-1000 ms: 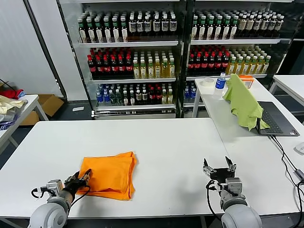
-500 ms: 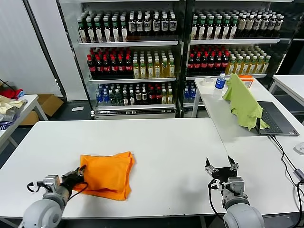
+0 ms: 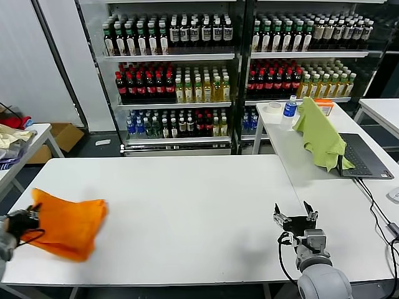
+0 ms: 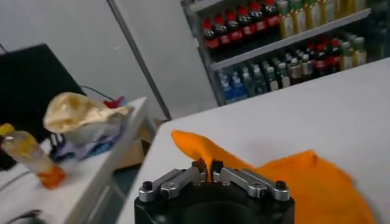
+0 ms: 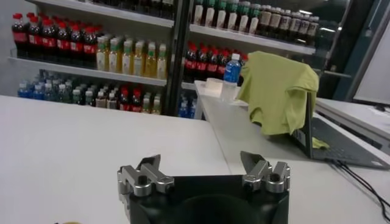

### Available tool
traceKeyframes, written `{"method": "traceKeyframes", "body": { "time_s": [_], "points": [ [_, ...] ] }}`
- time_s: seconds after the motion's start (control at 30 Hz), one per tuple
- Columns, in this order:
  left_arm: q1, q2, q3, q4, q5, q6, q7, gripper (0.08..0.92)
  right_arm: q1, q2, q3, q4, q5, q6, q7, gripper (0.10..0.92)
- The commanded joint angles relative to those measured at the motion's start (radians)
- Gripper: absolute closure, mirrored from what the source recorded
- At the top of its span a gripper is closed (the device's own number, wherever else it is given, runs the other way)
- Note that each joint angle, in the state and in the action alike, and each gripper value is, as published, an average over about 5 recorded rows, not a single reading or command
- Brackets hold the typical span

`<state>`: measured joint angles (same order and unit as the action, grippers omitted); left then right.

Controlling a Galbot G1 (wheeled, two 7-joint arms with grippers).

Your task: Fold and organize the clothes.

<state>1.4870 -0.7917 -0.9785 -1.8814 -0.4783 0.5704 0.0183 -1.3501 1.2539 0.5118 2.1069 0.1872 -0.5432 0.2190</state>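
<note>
The folded bright orange T-shirt (image 3: 65, 225) lies at the near left corner of the white table (image 3: 187, 199), its left side lifted. My left gripper (image 3: 24, 221) is shut on the shirt's left edge; in the left wrist view the fingers (image 4: 208, 168) pinch an orange fold of the T-shirt (image 4: 292, 182). My right gripper (image 3: 297, 215) is open and empty, raised over the table near its front right; it also shows in the right wrist view (image 5: 202, 165).
A light green cloth (image 3: 319, 134) hangs over a laptop (image 3: 365, 156) on the right side table, beside a water bottle (image 3: 288, 109). Shelves of bottles (image 3: 230, 68) stand behind. A side table at the left holds piled garments (image 3: 12, 128).
My left gripper has dragged the orange T-shirt from the table's front middle-left to the near left corner. The right gripper has stayed almost still.
</note>
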Motion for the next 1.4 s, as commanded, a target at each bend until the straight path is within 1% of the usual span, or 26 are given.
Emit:
{"method": "traceKeyframes", "body": {
  "time_s": [0.03, 0.1, 0.17, 0.3, 0.5, 0.7, 0.9, 0.97, 1.07, 1.1, 1.13, 1.2, 1.27, 1.4],
  "points": [
    [0.081, -0.172, 0.499, -0.389, 0.033, 0.008, -0.171, 0.894, 0.019, 0.023, -0.001, -0.024, -0.010, 0.004, -0.003, 0.203],
    [0.065, -0.231, 0.655, -0.433, -0.022, 0.008, -0.201, 0.894, 0.022, 0.029, -0.004, -0.026, -0.015, 0.004, -0.002, 0.203],
    [0.031, -0.258, 0.706, -0.442, -0.099, 0.007, -0.215, 0.894, 0.015, 0.026, -0.001, -0.019, -0.016, 0.004, -0.003, 0.203],
    [-0.057, -0.264, 0.681, -0.416, -0.191, 0.005, -0.215, 0.894, -0.005, 0.015, 0.019, -0.017, -0.015, 0.008, -0.007, 0.203],
    [-0.148, -0.292, 0.692, -0.339, -0.173, -0.003, -0.216, 0.894, -0.013, 0.011, 0.019, -0.017, -0.015, 0.009, -0.008, 0.203],
    [-0.211, -0.322, 0.715, -0.273, -0.134, -0.010, -0.222, 0.894, -0.019, 0.007, 0.019, -0.013, -0.016, 0.007, -0.006, 0.203],
    [-0.224, -0.344, 0.760, -0.263, -0.161, -0.047, -0.227, 0.887, -0.020, 0.002, 0.024, -0.006, -0.016, 0.004, -0.006, 0.203],
    [-0.229, -0.354, 0.770, -0.269, -0.189, -0.069, -0.223, 0.858, -0.018, 0.000, 0.023, -0.004, -0.016, 0.003, -0.006, 0.203],
    [-0.236, -0.357, 0.772, -0.287, -0.209, -0.102, -0.205, 0.776, -0.013, -0.004, 0.019, -0.002, -0.015, 0.001, -0.013, 0.203],
    [-0.237, -0.354, 0.768, -0.296, -0.208, -0.110, -0.196, 0.759, -0.010, -0.005, 0.016, -0.001, -0.015, 0.001, -0.022, 0.203],
    [-0.239, -0.346, 0.759, -0.307, -0.204, -0.116, -0.188, 0.724, -0.006, -0.007, 0.009, 0.002, -0.013, 0.001, -0.034, 0.203],
    [-0.242, -0.324, 0.733, -0.328, -0.194, -0.126, -0.175, 0.672, 0.008, -0.011, -0.013, 0.009, 0.001, -0.003, -0.061, 0.203],
    [-0.251, -0.289, 0.689, -0.340, -0.175, -0.135, -0.168, 0.603, 0.033, -0.015, -0.052, 0.021, 0.054, -0.017, -0.082, 0.203],
    [-0.246, -0.206, 0.539, -0.306, -0.089, -0.166, -0.147, 0.490, 0.087, -0.021, -0.172, 0.033, 0.230, -0.036, -0.128, 0.203]
  ]
}}
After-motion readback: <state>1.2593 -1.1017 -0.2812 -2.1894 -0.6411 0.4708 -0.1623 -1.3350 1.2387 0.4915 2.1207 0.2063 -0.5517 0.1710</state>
